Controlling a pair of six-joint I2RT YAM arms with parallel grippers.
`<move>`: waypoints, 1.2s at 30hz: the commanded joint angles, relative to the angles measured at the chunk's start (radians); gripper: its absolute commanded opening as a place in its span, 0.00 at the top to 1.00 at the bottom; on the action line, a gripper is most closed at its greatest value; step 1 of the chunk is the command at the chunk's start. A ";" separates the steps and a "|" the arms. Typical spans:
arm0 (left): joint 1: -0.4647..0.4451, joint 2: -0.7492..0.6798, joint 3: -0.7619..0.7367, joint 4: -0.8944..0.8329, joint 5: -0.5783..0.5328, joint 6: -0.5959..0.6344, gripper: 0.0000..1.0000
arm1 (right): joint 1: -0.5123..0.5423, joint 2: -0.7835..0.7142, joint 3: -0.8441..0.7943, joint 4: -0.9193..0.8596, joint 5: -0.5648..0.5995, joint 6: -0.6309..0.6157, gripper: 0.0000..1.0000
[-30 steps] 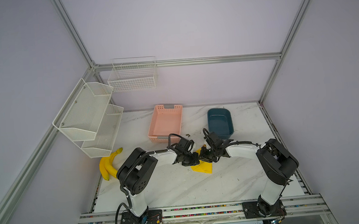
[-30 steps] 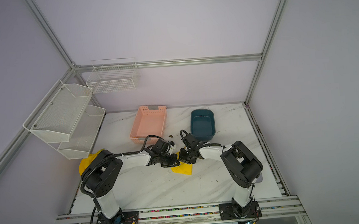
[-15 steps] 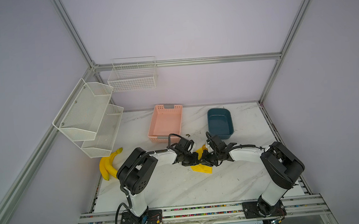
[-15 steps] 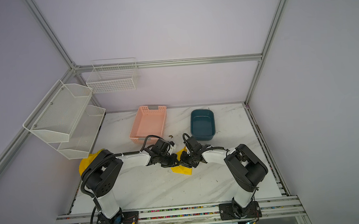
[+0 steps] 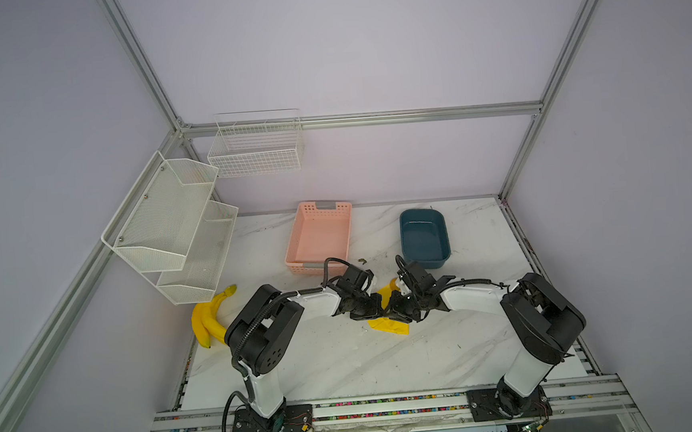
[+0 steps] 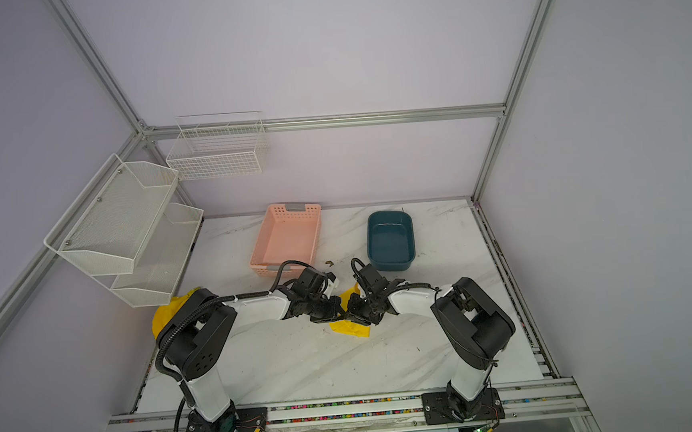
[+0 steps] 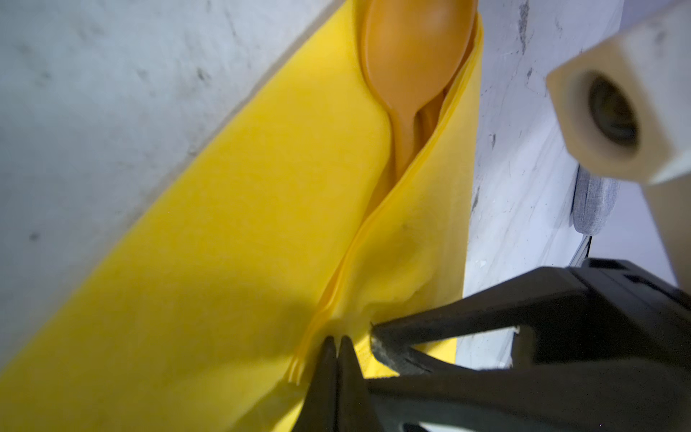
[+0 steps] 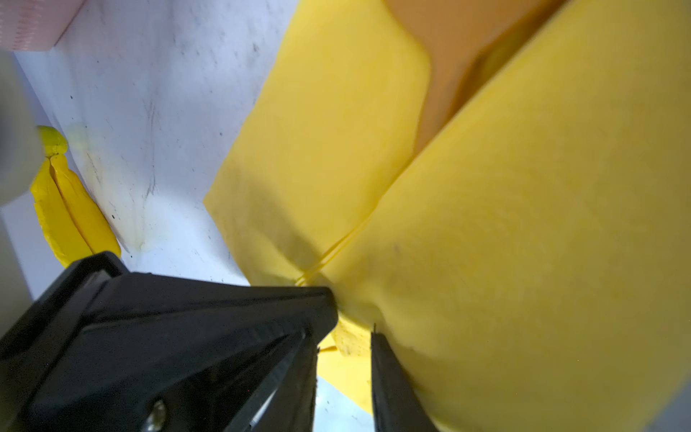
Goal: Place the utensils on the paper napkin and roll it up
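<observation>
Napkin (image 5: pixel 387 326) at centre of table (image 5: pixel 338 363), folded over spoon (image 7: pixel 415 56) — bowl pokes out far end. Left gripper (image 7: pixel 336 344) jaws pressed together at napkin's layered edge. Right gripper (image 8: pixel 346 336) jaws slightly apart, napkin fold between — cannot tell if gripped.

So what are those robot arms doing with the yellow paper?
They are wrapping cutlery. The paper napkin is folded over an orange spoon, whose bowl pokes out one end. The left gripper has its jaws shut at the napkin's edge. The right gripper, jaws slightly apart, straddles a fold beside it. Not rolled up yet.
</observation>
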State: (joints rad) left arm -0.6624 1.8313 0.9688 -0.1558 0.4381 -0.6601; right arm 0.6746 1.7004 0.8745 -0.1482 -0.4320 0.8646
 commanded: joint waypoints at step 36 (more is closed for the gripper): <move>-0.005 0.024 0.014 -0.022 -0.023 0.016 0.95 | 0.011 0.088 0.100 -0.133 0.141 -0.085 0.80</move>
State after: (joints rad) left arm -0.6628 1.8324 0.9688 -0.1513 0.4389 -0.6601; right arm 0.6800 1.7538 0.9691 -0.2447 -0.3202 0.7982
